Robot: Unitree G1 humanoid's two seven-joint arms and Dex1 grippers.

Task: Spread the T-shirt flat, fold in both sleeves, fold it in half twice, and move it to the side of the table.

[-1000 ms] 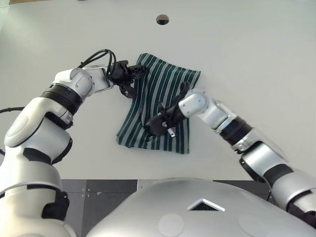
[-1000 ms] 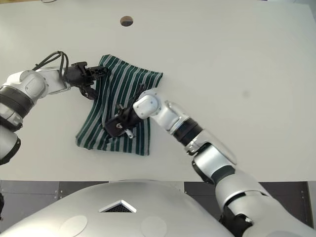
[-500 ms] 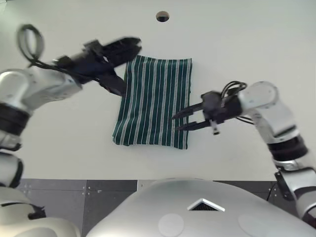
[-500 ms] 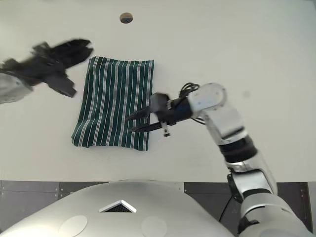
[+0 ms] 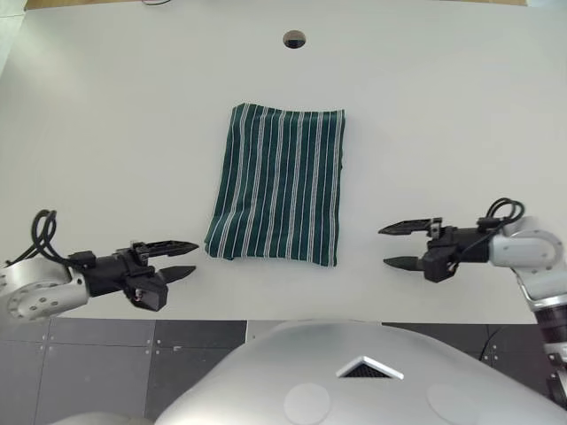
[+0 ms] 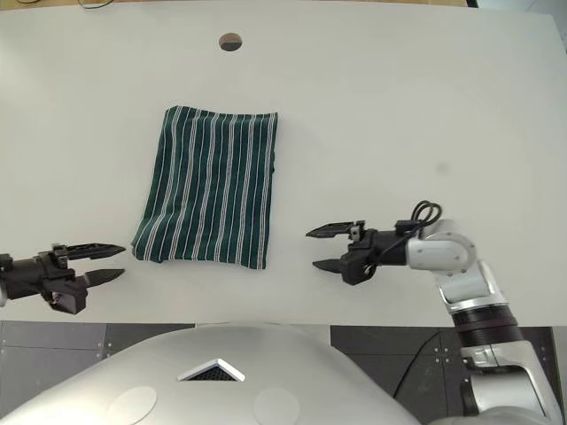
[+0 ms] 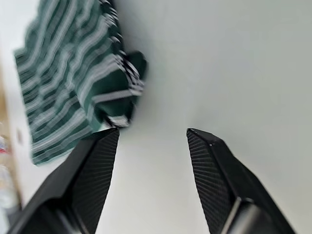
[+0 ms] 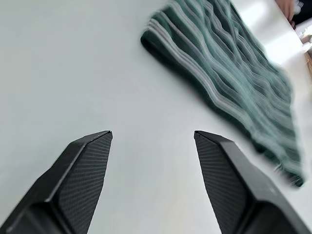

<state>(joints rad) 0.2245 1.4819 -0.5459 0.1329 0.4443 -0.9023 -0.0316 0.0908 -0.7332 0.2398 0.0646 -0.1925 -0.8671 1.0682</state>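
- Striped T-shirt (image 5: 279, 184): folded rectangle, flat on the table (image 5: 461, 106) between both sets of fingertips, touching neither.
- Left gripper (image 5: 195, 258), right gripper (image 5: 384, 246): fingers partly open, holding nothing.
- Probable step, moving it aside: pinch all layers at opposite edges so folds hold.

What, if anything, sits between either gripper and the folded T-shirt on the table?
Nothing visible. Only bare table lies between the open left gripper and the T-shirt at its near left corner, and between the open right gripper and its right edge. Both grippers are apart from the cloth.
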